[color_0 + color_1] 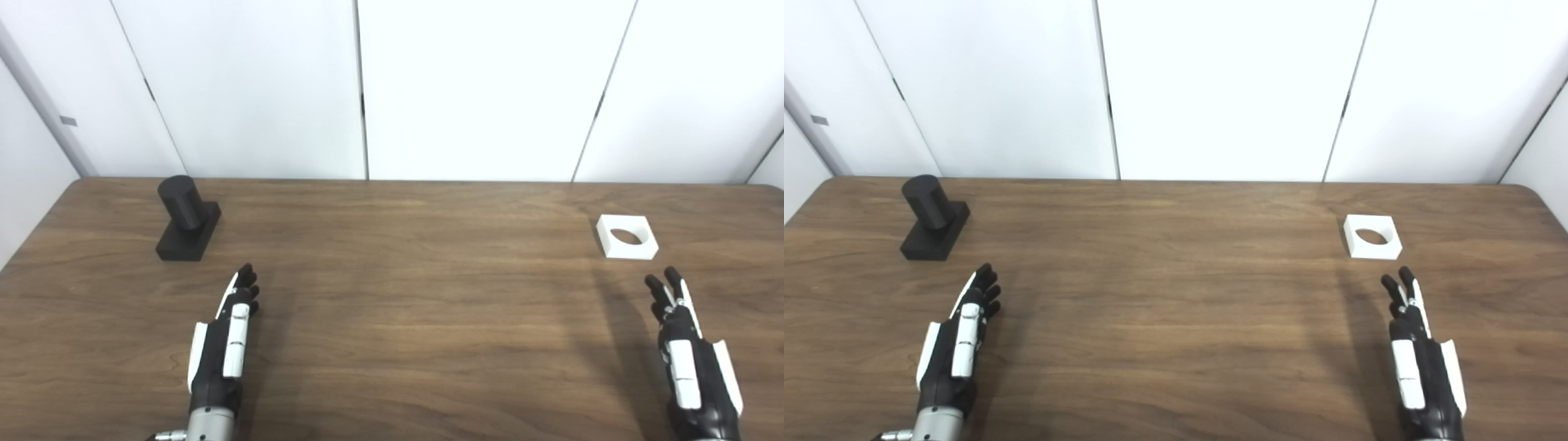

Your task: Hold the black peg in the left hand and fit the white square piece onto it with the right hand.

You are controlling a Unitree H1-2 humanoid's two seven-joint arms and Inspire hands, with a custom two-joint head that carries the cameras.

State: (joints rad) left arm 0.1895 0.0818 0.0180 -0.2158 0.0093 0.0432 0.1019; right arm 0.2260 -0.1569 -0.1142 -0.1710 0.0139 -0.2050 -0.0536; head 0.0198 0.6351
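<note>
We have nothing done yet: our left hand (pixel 223 343) and right hand (pixel 689 355) hover empty, fingers straight and loosely apart. The peg (pixel 184 217) stands far left on the tabletop (pixel 404 294), the square (pixel 626 236) lies far right, each just beyond its hand. Both grasps and the fitting remain.

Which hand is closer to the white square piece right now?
Right. The right hand sits just in front of the white square piece; the left hand is far across the table.
</note>
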